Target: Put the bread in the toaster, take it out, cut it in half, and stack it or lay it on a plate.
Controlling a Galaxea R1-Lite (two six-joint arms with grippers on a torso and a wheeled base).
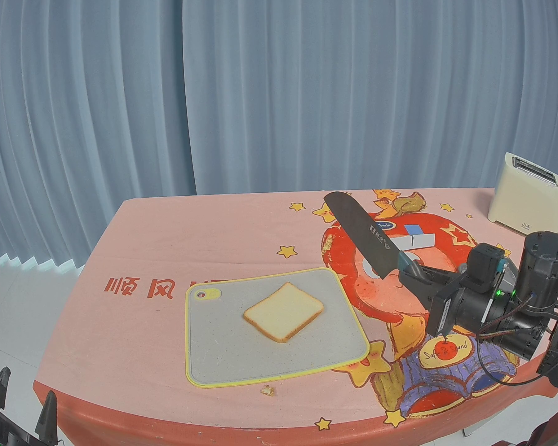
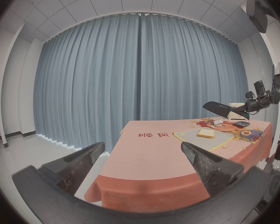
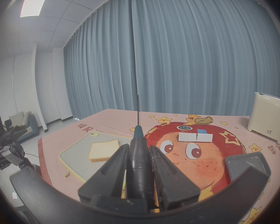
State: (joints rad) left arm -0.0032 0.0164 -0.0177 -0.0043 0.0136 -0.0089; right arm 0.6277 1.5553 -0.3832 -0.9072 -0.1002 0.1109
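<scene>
Bread (image 1: 283,311) whole on board (image 1: 223,342); right gripper (image 3: 138,147) pinches knife (image 1: 363,233) handle, blade edge-on in wrist view, broadside in head view; left gripper (image 2: 142,146) spread.

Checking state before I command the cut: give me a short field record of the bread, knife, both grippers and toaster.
bread: one whole slice, uncut, flat on the cutting board
knife: in the air right of the board, clear of the bread
right gripper: shut on the knife handle
left gripper: open, holding nothing, low off the table's near left corner
toaster: far right corner of the table
crumb: on the cloth in front of the board
</scene>
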